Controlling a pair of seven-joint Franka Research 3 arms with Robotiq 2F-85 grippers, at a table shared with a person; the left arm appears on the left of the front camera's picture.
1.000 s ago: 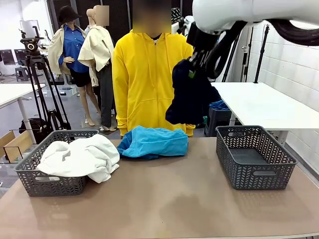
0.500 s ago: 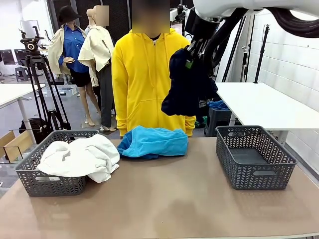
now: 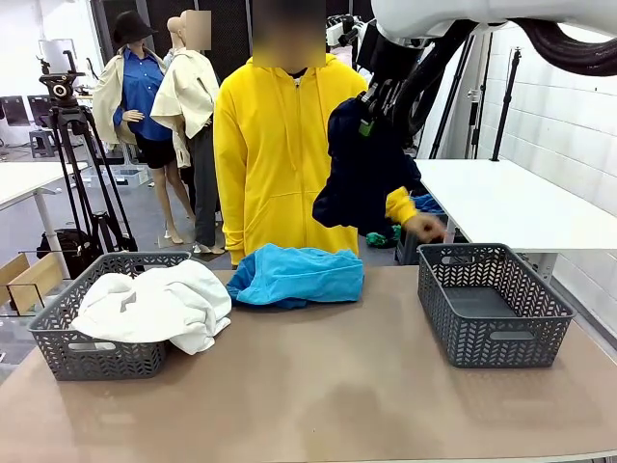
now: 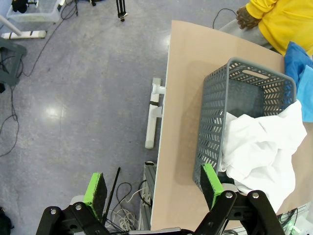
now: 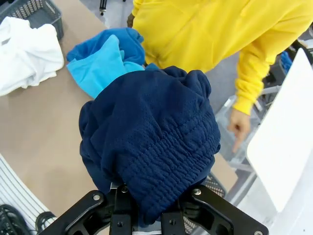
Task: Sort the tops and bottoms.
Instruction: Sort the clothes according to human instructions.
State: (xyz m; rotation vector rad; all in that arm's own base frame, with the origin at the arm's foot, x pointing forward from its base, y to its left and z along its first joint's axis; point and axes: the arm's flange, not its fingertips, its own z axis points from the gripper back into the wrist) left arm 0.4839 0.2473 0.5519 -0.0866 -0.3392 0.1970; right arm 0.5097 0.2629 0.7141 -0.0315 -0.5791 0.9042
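Since a second ago, the right gripper (image 3: 368, 118) has carried the navy bottoms (image 3: 364, 178) higher and a little left, and the person's hand (image 3: 424, 228) has come out near the far left corner of the right basket (image 3: 492, 340).

At left, the left gripper (image 4: 152, 185) hangs off the table's left edge, over the floor, its jaws apart with nothing between them. Beside it the left basket (image 3: 58, 338) holds the white shirt (image 3: 154, 304), which spills over the basket's right rim onto the table (image 3: 318, 386). At far centre the blue tops (image 3: 294, 275) lie bunched on the table, just in front of the person in the yellow hoodie (image 3: 275, 154).

Right of centre the right gripper is clamped on the bunched bottoms (image 5: 151, 142), which hang high in the air at the person's chest, above and between the blue tops and the right basket. In the right wrist view the hand (image 5: 239, 128) points a finger downward past the hanging cloth.

The table top is plain brown. A tripod (image 3: 72, 145) stands far left on the grey floor, and a white table (image 3: 511, 203) stands far right by a white wall.
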